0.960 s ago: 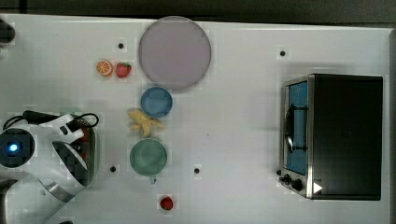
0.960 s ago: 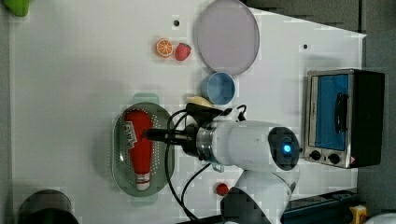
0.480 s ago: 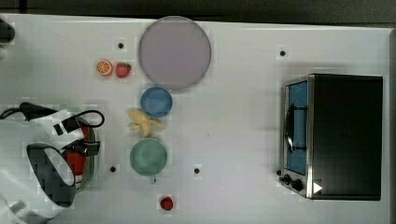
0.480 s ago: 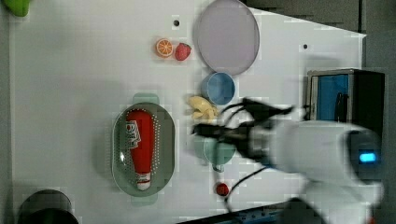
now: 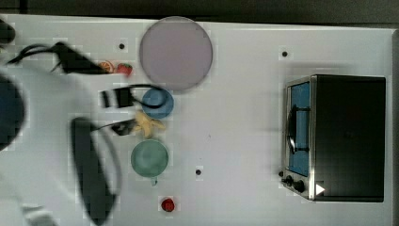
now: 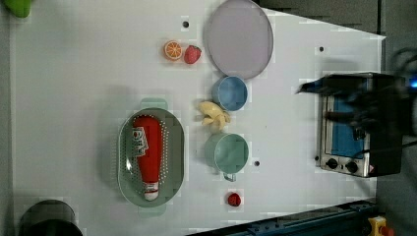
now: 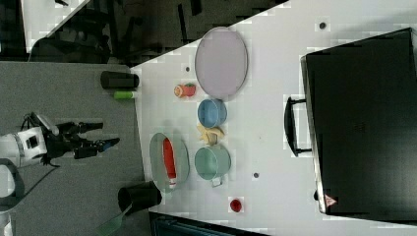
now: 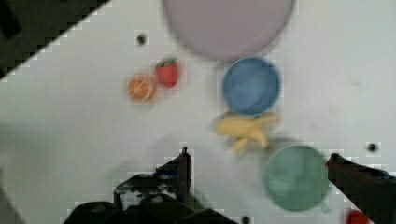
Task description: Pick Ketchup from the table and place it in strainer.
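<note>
**A:** How do the jaws stand?

**B:** Spread wide, with nothing between them. In the wrist view the gripper (image 8: 257,163) has one dark finger (image 8: 183,165) on one side and the other at the far edge, with bare table and the green cup (image 8: 295,177) in the gap. In the right view the gripper (image 7: 101,135) hangs high above the table, seen against the grey floor, at about nine o'clock from the strainer.

**A:** And the Ketchup?

**B:** Lying in the strainer (image 6: 174,147). In the left view the Ketchup (image 6: 146,155) stretches along the basket's length, its white end at six o'clock, the red body toward twelve. Nothing grips it.

**A:** Going left to right across the left view, what else is there?

**B:** A dark round container (image 6: 46,221) at eight o'clock from the strainer. Then an orange slice (image 6: 173,50) touching a strawberry (image 6: 192,54), at about twelve o'clock from the strainer. Then a banana (image 6: 214,115) between the blue cup (image 6: 229,93) and the green cup (image 6: 227,152). A small red round piece (image 6: 234,199) sits at six o'clock from the green cup. The lilac plate (image 6: 238,37) lies at twelve o'clock from the blue cup. Far right stands the toaster oven (image 6: 344,147), with the blurred arm (image 6: 373,105) over it.
</note>
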Robot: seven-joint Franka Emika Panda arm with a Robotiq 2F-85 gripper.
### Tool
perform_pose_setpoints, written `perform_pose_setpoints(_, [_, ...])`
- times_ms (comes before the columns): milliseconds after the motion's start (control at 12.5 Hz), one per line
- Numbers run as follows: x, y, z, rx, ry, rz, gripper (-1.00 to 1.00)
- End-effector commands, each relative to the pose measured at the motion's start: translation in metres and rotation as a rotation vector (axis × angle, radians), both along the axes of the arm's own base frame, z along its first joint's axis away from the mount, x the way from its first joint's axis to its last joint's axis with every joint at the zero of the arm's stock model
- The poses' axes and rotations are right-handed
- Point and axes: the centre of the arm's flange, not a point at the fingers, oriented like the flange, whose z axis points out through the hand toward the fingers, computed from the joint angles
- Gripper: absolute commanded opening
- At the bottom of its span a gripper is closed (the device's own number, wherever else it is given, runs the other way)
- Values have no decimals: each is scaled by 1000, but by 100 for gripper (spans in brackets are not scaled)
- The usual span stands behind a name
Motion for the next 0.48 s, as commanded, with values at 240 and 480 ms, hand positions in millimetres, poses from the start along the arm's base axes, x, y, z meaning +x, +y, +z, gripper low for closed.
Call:
perform_pose_setpoints(240, [8,-127,41,3,102,-160,100])
perform_pose_setpoints(480, [18,-184,50,-18,85,-184,100])
